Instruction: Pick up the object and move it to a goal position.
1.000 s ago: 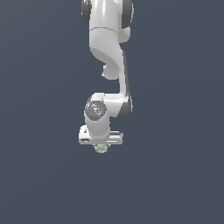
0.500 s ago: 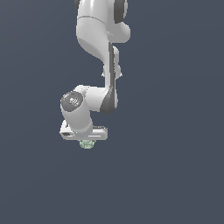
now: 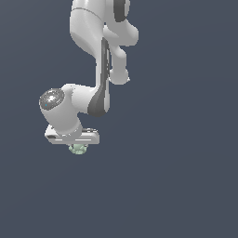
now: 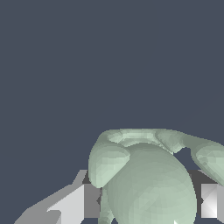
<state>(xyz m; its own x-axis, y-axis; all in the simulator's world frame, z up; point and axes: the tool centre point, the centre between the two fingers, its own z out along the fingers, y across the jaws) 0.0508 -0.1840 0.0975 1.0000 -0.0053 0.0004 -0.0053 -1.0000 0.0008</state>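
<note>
The object (image 3: pixel 77 149) is a tiny pale mint-green lumpy thing. In the exterior view it pokes out just below the white hand of my arm. My gripper (image 3: pixel 77 148) is shut on it, with most of the object hidden by the hand. In the wrist view the object (image 4: pixel 148 179) fills the space between my two grey fingers (image 4: pixel 78 203), which press on its sides. Its rounded lobes stick out past the fingertips.
The white arm (image 3: pixel 100 56) comes down from the top of the exterior view and bends toward the exterior view's left. The background is a plain dark blue-grey surface (image 3: pixel 176 176). No other objects show.
The arm has carried the gripper and the held object toward the exterior view's left over the last second. The grip on the object has not changed.
</note>
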